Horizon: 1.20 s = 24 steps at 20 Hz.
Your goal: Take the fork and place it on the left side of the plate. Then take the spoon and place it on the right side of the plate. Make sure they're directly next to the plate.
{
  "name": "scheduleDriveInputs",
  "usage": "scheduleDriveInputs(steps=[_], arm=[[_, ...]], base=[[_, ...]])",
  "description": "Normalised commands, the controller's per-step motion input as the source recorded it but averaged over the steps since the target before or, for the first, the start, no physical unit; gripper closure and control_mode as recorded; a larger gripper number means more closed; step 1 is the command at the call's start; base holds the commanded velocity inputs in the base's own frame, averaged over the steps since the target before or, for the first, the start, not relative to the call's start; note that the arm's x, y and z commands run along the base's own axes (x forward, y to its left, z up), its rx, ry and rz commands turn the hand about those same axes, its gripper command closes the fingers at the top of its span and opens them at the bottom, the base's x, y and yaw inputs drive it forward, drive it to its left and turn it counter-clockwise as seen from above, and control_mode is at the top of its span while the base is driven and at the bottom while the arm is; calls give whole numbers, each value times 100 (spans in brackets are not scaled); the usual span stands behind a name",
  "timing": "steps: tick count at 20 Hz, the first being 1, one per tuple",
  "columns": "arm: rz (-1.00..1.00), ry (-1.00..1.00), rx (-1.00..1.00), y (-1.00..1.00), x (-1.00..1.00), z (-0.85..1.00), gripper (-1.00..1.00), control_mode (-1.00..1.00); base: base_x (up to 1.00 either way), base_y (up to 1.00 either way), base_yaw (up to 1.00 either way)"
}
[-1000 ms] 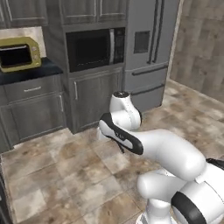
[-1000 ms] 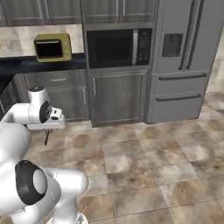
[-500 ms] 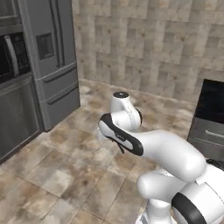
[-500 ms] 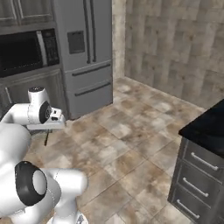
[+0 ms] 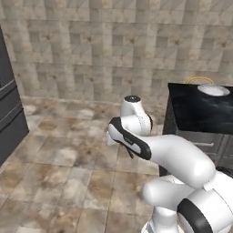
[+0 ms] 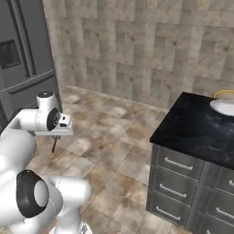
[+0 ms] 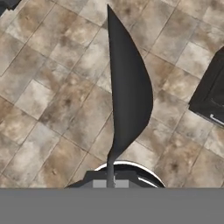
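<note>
My gripper (image 7: 109, 180) is shut on the spoon (image 7: 129, 87), a dark grey utensil whose narrow handle runs up from between the fingers into a broad pointed bowl above the tiled floor. From the base, the gripper (image 6: 55, 136) hangs low in front of the folded arm, with the spoon (image 6: 54, 145) pointing down as a thin dark sliver. In the left base view the gripper (image 5: 129, 148) and spoon (image 5: 131, 154) sit under the wrist. The plate (image 5: 214, 89), round and white-grey, lies at the far end of the black counter; it is the plate (image 6: 224, 106) cut by the frame edge. The fork is out of view.
A black-topped counter (image 6: 192, 130) with grey drawers stands to the right, seen also as the counter (image 5: 200, 111). A grey fridge (image 6: 23, 59) is at the left. A stone-tiled wall (image 5: 113, 50) closes the back. A thin yellowish ring (image 5: 199, 80) sits behind the plate.
The whole picture has swung right as the base turned: the cabinets and microwave are gone, the fridge slid left, the black counter came in. The arm keeps its folded pose, still holding the spoon.
</note>
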Motion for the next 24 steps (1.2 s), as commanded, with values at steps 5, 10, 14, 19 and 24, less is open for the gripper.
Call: scheduleDriveInputs(steps=[5, 10, 14, 19, 24], arm=[[0, 0, 0, 0, 0, 0, 100, 100], [0, 0, 0, 0, 0, 0, 100, 100], [0, 0, 0, 0, 0, 0, 100, 100], [0, 0, 0, 0, 0, 0, 100, 100], [0, 0, 0, 0, 0, 0, 100, 100]], base=[[100, 85, -38], [100, 89, -40], [100, 85, -40], [100, 72, -38], [100, 58, -35]])
